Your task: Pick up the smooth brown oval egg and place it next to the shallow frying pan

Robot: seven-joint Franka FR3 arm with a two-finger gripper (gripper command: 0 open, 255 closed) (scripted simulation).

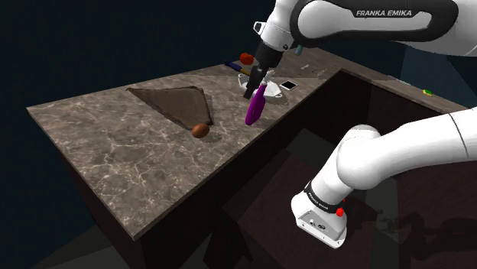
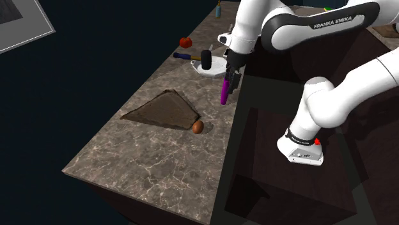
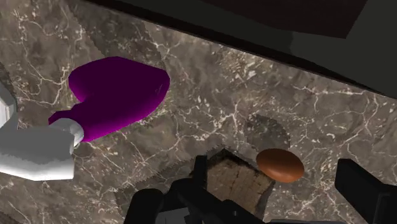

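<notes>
The arm [image 1: 397,149] is built of glossy white, rounded links with thin dark seams. At one o'clock in the shoulder view, a dark grey joint cover [image 1: 382,15] carries FRANKA EMIKA in white capitals. At five o'clock, its white foot [image 1: 319,222] is topped by a black ring [image 1: 321,197] with small white lettering, and a red dot [image 1: 339,212] sits at that ring's four o'clock. The gripper [image 1: 252,85] is plain black and blocky, below a white wrist [image 1: 274,32].
</notes>
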